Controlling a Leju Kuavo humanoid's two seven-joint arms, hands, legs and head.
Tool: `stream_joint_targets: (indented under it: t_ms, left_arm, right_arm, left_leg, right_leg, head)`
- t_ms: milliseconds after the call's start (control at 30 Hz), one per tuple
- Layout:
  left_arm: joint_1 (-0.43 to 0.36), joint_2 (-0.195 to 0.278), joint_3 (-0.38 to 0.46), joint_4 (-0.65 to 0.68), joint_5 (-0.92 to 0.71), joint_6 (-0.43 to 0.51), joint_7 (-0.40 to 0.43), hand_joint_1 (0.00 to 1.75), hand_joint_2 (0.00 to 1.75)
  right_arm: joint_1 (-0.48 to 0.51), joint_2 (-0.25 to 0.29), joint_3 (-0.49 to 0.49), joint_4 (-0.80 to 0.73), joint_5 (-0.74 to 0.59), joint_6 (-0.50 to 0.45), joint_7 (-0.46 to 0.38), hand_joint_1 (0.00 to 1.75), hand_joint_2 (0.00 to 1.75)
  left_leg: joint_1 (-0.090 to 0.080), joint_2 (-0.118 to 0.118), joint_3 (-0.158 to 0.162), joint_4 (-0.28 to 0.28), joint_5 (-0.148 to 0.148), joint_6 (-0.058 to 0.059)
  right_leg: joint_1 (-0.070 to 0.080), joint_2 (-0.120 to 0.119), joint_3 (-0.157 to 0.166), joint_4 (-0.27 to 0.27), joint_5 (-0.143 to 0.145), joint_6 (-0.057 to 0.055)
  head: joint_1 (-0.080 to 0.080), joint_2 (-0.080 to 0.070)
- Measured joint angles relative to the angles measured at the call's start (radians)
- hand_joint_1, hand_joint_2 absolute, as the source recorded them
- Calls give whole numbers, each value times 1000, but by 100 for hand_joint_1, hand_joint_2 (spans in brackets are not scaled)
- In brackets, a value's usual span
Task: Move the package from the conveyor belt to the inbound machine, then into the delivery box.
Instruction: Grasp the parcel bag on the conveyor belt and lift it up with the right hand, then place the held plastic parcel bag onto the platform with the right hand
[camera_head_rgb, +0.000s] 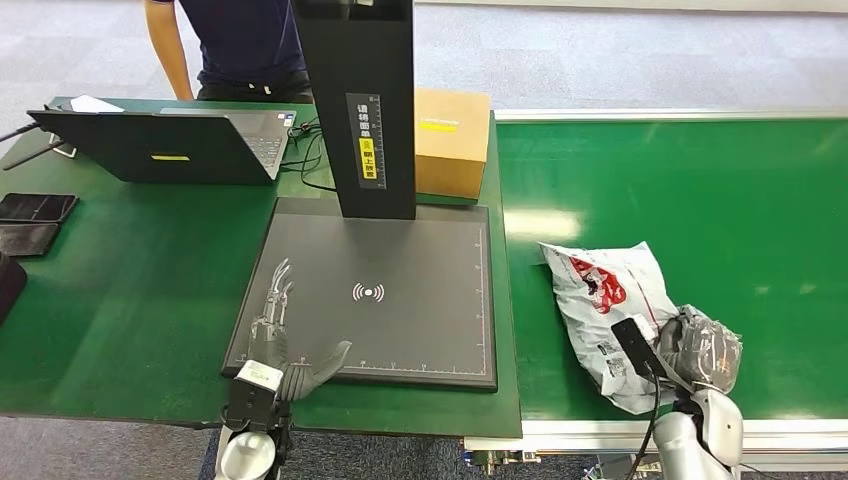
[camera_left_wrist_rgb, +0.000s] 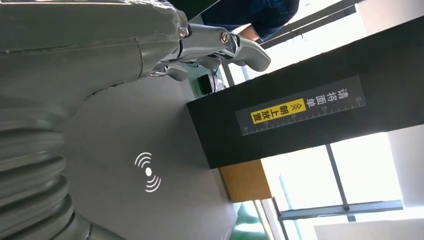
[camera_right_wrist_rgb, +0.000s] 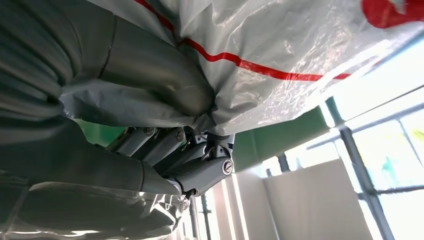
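We see a white plastic package (camera_head_rgb: 607, 305) with red print and a paper label held above the near edge of the green conveyor belt (camera_head_rgb: 700, 190), where our right hand (camera_head_rgb: 708, 347) grips its near end, thumb and fingers (camera_right_wrist_rgb: 195, 172) pinching the crinkled film in the right wrist view. Our left hand (camera_head_rgb: 283, 340) rests with fingers spread on the near left corner of the inbound machine (camera_head_rgb: 420, 300), a dark grey scan plate marked with a white wireless symbol (camera_head_rgb: 368, 292). Its black column (camera_head_rgb: 355, 100) carries a ruler strip and a yellow label with Chinese characters, which the left wrist view shows more closely. Behind the column a cardboard box (camera_head_rgb: 452, 140) stands on the green bench (camera_head_rgb: 130, 290). An open laptop (camera_head_rgb: 170, 145) sits at the far left, dark phones (camera_head_rgb: 35, 208) lie along the left edge, and a person (camera_head_rgb: 240, 45) in dark clothing stands beyond on grey carpet.
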Motion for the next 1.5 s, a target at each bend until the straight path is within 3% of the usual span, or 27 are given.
stream_joint_targets:
  t_ms: [200, 500, 867, 1000, 1167, 1500]
  left_arm:
    - [-3, 0, -1, 3, 15, 30, 0, 0, 175]
    - [-1, 9, -24, 5, 54, 59, 0, 0, 175]
    - [-5, 20, -52, 7, 77, 72, 0, 0, 175]
    - [-16, 26, -70, 13, 96, 76, 0, 0, 175]
    - [-35, 31, -99, 29, 116, 83, 0, 0, 175]
    - [-62, 51, -160, 57, 171, 130, 0, 0, 175]
  right_arm:
    - [59, 59, 124, -222, -73, -87, -150, 175, 175]
    - [101, 80, 324, -469, -56, -136, -99, 175, 175]
    - [86, 69, 403, -542, -65, -138, -102, 175, 175]
    - [11, 43, 441, -531, -73, -129, -76, 175, 175]
    - [-156, 20, 499, -474, -83, -56, -41, 175, 175]
    - [-490, 32, 675, -219, -168, 2, -42, 175, 175]
  left_leg:
    - [0, 0, -1, 0, 0, 0]
    - [0, 0, -2, 0, 0, 0]
    - [0, 0, -2, 0, 0, 0]
    - [0, 0, -2, 0, 1, 0]
    - [0, 0, -2, 0, 2, 0]
    - [0, 0, -3, 0, 3, -1]
  right_leg:
    - [0, 1, -2, 1, 0, 0]
    - [0, -1, -2, 1, -1, 0]
    - [0, 0, -2, 1, -1, 0]
    - [0, 0, -2, 1, 0, 0]
    - [0, 0, -2, 1, 1, -1]
    - [1, 0, -4, 3, 1, -1]
  head:
    - [0, 0]
    - [0, 0]
    - [0, 0]
    - [0, 0]
    - [0, 0]
    - [0, 0]
